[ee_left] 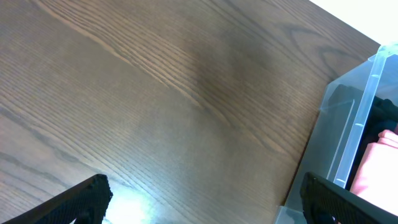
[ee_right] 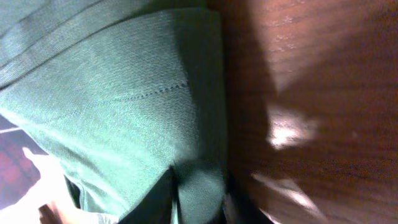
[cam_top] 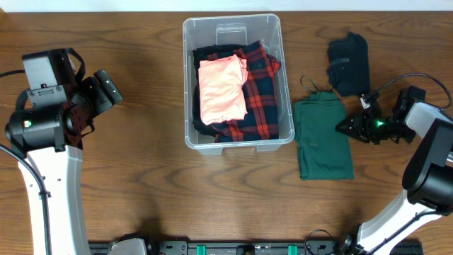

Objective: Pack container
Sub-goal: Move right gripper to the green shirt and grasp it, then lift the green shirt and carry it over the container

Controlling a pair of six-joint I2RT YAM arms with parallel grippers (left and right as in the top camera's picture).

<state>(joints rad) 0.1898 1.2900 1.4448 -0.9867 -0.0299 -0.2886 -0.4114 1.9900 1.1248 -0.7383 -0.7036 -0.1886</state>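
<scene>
The clear plastic container [cam_top: 233, 145] stands at the table's far middle and holds a folded pink garment [cam_top: 221, 88] on a red-and-navy plaid garment [cam_top: 262, 99]. A folded green garment [cam_top: 322, 138] lies on the table right of it. My right gripper [cam_top: 348, 127] is at the green garment's right edge; in the right wrist view its fingers [ee_right: 199, 199] pinch a fold of the green fabric [ee_right: 124, 106]. My left gripper [cam_top: 106, 88] is open and empty over bare table, left of the container. The left wrist view shows its fingers [ee_left: 205, 199] apart, with the container's wall [ee_left: 367, 106] at right.
A dark navy garment [cam_top: 348, 64] lies at the far right, behind the green one. A black cable runs near the right arm. Bare wooden table surrounds the left arm.
</scene>
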